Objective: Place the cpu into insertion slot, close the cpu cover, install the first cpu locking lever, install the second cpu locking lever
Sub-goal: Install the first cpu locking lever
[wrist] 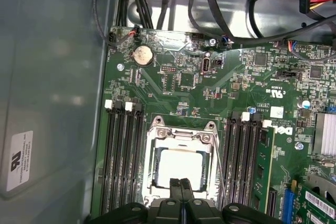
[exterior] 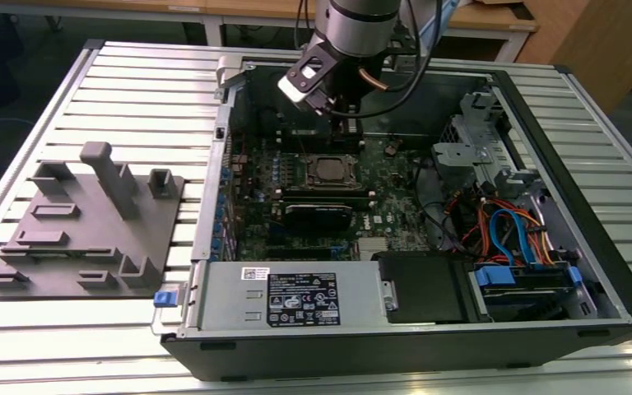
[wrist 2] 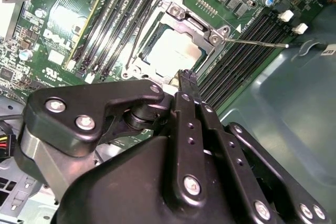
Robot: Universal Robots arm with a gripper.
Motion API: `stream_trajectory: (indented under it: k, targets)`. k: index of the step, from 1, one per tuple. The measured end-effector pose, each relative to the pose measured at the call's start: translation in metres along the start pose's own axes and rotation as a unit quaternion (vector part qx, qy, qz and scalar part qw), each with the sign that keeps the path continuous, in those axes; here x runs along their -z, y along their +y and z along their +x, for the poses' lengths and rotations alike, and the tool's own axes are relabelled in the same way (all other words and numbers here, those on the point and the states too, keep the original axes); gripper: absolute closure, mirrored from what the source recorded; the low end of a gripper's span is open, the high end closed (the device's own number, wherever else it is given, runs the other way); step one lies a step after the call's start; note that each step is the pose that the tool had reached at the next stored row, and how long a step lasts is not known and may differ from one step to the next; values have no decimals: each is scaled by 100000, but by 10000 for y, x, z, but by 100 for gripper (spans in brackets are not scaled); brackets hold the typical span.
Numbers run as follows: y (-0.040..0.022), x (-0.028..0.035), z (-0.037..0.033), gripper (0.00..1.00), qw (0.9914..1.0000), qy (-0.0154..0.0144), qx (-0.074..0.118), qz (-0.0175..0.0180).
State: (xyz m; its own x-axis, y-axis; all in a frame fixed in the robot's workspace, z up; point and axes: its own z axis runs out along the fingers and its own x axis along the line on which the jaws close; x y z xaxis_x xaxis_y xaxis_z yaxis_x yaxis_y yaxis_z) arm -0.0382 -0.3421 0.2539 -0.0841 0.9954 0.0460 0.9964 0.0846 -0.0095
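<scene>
The cpu (wrist 2: 176,51) lies flat in the insertion slot (exterior: 327,170) on the green motherboard, its pale silver top showing through the window of the cpu cover (wrist 2: 191,22). The cover's silver frame (wrist: 181,139) lies down around the chip (wrist: 181,167). A thin wire locking lever (wrist 2: 257,42) sticks out sideways over the memory slots; it appears as a thin rod (wrist: 220,171) beside the socket. My gripper (wrist 2: 185,74) is shut with nothing in it, its tips (wrist: 181,183) close over the socket's edge. In the exterior view the gripper (exterior: 346,130) hangs inside the case, just behind the socket.
The open computer case (exterior: 579,271) surrounds the board. A grey power-supply box (exterior: 283,296) sits at the front. Drive bays and coloured cables (exterior: 513,239) fill the exterior view's right. A black card (exterior: 316,216) lies in front of the socket. A grey fixture block (exterior: 85,222) stands outside on the slatted table.
</scene>
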Motion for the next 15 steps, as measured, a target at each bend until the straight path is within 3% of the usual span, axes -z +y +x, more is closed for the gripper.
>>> stream_trajectory:
  k: [15]
  targets:
    - [0, 0, 0, 89, 99972, -20, 2365, 108]
